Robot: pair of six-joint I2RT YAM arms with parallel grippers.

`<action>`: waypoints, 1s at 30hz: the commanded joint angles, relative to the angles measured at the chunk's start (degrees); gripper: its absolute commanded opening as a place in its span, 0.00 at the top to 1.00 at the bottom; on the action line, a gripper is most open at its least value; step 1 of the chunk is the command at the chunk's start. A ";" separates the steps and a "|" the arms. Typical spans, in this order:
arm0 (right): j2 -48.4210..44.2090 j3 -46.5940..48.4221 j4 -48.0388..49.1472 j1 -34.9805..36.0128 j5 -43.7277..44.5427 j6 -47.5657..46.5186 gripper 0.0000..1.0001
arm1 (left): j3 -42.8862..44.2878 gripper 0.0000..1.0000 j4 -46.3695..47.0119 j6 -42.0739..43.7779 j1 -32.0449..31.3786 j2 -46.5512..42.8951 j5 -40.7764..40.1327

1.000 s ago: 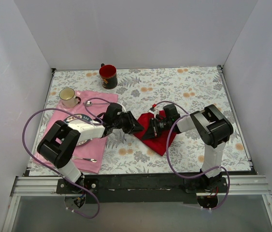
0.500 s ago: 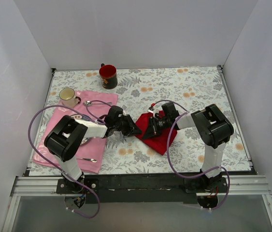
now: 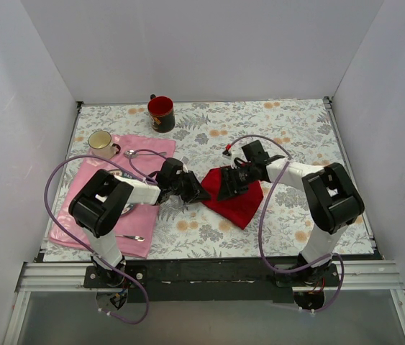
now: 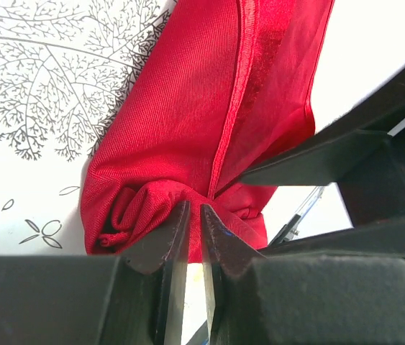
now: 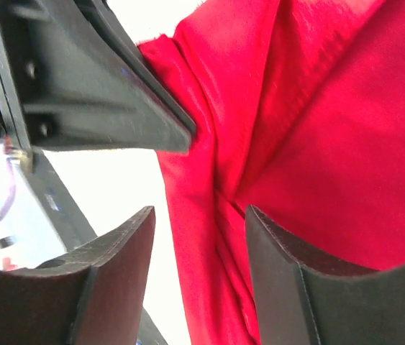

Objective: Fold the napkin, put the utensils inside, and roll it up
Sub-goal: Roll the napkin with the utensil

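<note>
Presently the left end effector [image 4: 195,210] pinches the napkin [image 4: 188,108] at its bunched corner.

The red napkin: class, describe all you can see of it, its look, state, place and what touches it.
The napkin is bright red soft cloth with a stitched hem, folded and creased, lying on the floral table right of centre. Its left end is bunched, pinched by the left gripper. The right gripper stands open astride a fold.
</note>
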 commanded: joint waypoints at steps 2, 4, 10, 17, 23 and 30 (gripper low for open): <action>-6.85 -1.09 -8.29 1.80 8.23 -6.38 0.38 | -0.64 0.89 -2.57 2.16 0.63 0.24 -2.05; -9.04 -3.98 -8.20 2.86 11.13 -6.65 0.39 | -0.82 0.89 -2.56 2.16 0.63 0.24 -1.88; -13.71 -13.29 -4.69 4.71 19.49 -5.25 0.51 | -1.17 0.89 -2.92 2.77 1.07 -0.02 -1.97; -16.60 -12.63 -7.57 8.21 31.87 -5.15 0.61 | -0.73 0.90 -3.18 2.95 1.24 0.07 -1.18; -21.26 -6.73 -10.75 12.96 35.66 -8.31 0.45 | 0.06 0.90 -3.62 3.48 1.24 0.77 -0.39; -18.46 -1.89 -7.68 22.89 44.44 -13.59 0.26 | 1.55 0.93 -5.89 2.25 1.33 2.18 1.28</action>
